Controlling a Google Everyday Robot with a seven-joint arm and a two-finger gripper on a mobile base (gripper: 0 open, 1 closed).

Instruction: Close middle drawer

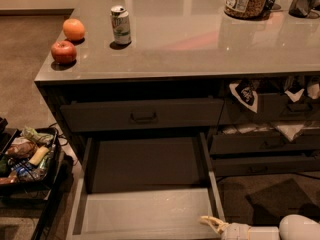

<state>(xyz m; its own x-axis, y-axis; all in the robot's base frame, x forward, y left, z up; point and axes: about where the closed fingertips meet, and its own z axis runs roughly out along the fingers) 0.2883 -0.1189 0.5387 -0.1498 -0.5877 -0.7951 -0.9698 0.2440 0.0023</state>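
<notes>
Grey middle drawer point(145, 214) stands pulled far out below the desk point(200, 39). I see its paler floor, bare, and both side walls; its front runs off the bottom edge of view. Top drawer point(142, 115) above it sits shut. Hand point(210, 222) is low at the drawer's right front corner, just beside or touching the right wall; contact not confirmed. I cannot tell from this angle whether the hand is apart or together. Progress, my judgement: no closing achieved yet, the whole travel is left. Next I would need the hand against the front face, which I cannot see, then a straight push toward the desk. Risk: a push at the corner could skew the drawer. Apple point(63, 51), orange point(74, 29) and can point(121, 25) on the desk sit well apart from the work.
</notes>
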